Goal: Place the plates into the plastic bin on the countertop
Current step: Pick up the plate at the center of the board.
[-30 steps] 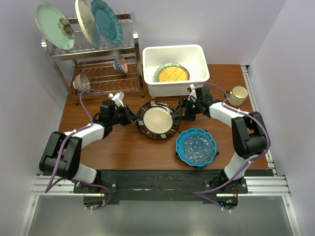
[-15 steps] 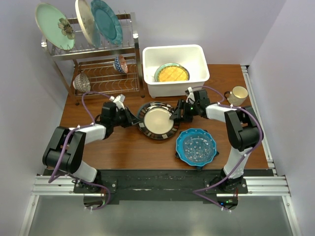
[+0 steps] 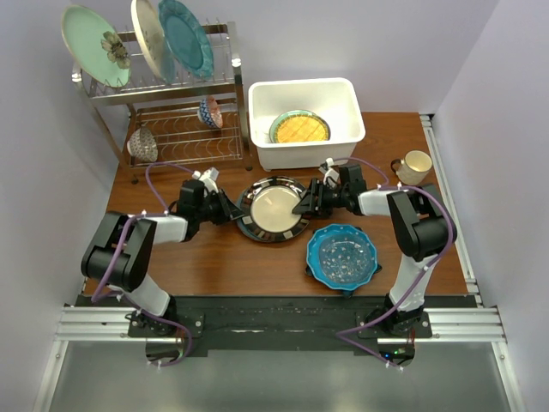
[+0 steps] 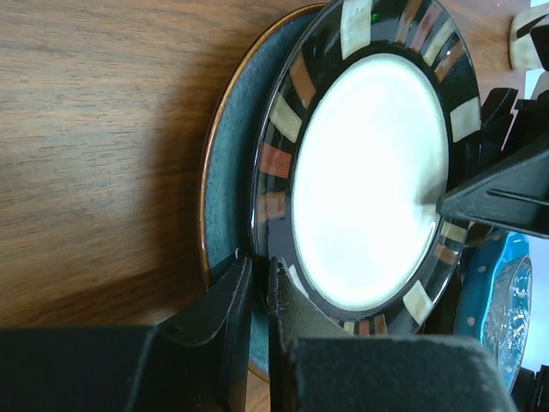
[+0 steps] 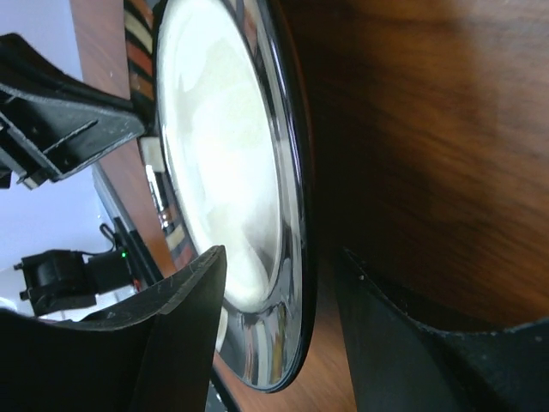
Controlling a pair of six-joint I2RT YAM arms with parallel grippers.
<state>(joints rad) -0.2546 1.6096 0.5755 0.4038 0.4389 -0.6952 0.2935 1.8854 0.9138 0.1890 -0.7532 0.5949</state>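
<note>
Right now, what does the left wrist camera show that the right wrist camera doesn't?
Left wrist only: a dark-blue plate under the dark-rimmed cream plate, the left gripper pinching the cream plate's rim, and a sliver of the blue scalloped plate. Right wrist only: the right gripper, jaws open, straddling that rim edge-on. Both: the cream plate, the wood countertop, and the opposite gripper.

Both arms stretch low toward each other, left hand (image 3: 237, 211) pinched narrow, right hand's (image 3: 301, 206) 2 fingers apart.
</note>
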